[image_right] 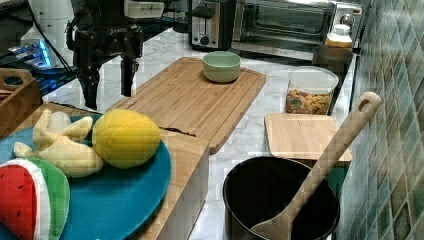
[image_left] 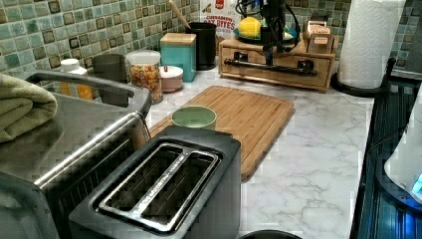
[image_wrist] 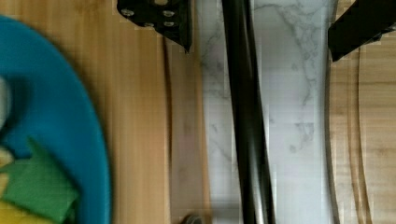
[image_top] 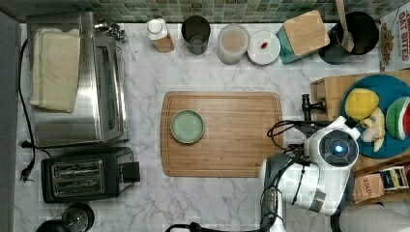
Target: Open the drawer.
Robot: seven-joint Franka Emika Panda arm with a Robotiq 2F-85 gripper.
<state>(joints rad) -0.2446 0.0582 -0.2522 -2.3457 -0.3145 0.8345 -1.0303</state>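
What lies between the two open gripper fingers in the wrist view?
The drawer's black bar handle lies between the fingers, with bare marble countertop beneath it.

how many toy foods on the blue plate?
3: a lemon nearest the counter's middle, a banana next to it, and a watermelon slice at the top view's right edge. The arm may hide more.

In the top view, the arm [image_top: 314,179] hides most of the drawer [image_top: 323,94] and its handle [image_top: 307,106].

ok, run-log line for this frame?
phase: pre-grasp | hand: open, above black bar handle, straddling it | drawer: closed | contact: none seen
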